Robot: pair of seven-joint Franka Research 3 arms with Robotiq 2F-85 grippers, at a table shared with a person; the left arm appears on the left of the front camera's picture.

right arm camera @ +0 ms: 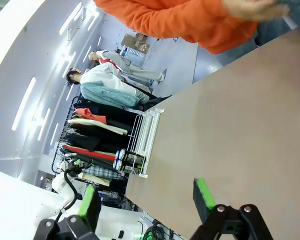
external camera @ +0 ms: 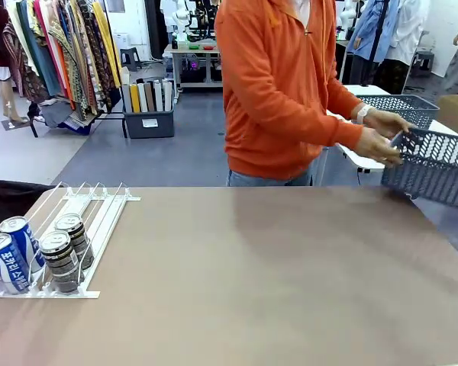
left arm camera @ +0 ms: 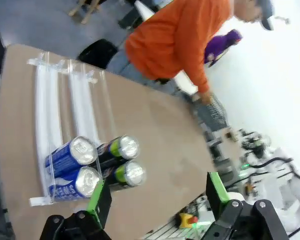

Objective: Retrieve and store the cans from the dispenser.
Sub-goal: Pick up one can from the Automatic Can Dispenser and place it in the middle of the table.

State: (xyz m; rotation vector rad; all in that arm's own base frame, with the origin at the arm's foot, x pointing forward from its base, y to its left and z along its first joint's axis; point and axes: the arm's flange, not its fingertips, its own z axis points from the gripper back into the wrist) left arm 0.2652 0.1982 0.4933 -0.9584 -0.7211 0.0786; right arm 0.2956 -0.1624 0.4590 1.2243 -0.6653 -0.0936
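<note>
The white wire dispenser [external camera: 99, 202] lies at the table's left edge. At its near end, against the stops, stand two blue-and-white cans [external camera: 11, 259] and two dark cans [external camera: 65, 248]. In the left wrist view my left gripper [left arm camera: 157, 195] is open and holds nothing; it hovers above and short of the blue cans [left arm camera: 70, 167] and dark cans [left arm camera: 122, 160] in the dispenser [left arm camera: 50, 100]. My right gripper [right arm camera: 146, 200] is open and holds nothing, high over the table, far from the dispenser [right arm camera: 146, 131] and its cans [right arm camera: 127, 160].
A person in an orange top stands at the far side, both hands [external camera: 382, 141] holding a dark grey lattice basket [external camera: 435, 164] just off the table's far right corner. A second grey basket [external camera: 401, 107] sits on a white table behind. The brown tabletop [external camera: 252, 282] is bare.
</note>
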